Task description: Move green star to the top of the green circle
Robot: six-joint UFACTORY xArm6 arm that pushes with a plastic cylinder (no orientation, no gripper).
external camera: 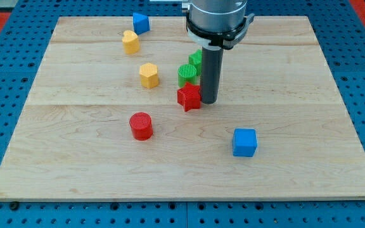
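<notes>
The green circle (186,74) stands near the board's middle, just above the red star (189,97). A second green block, the green star (196,59), shows partly behind the rod, up and right of the green circle and close to it. My tip (208,101) rests on the board right beside the red star's right side, below and right of both green blocks. The rod hides part of the green star.
A yellow hexagon (148,75) lies left of the green circle. A yellow block (130,42) and a blue block (140,23) sit at the upper left. A red cylinder (140,125) lies lower left, a blue cube (244,142) lower right. The wooden board (75,171) ends in blue pegboard.
</notes>
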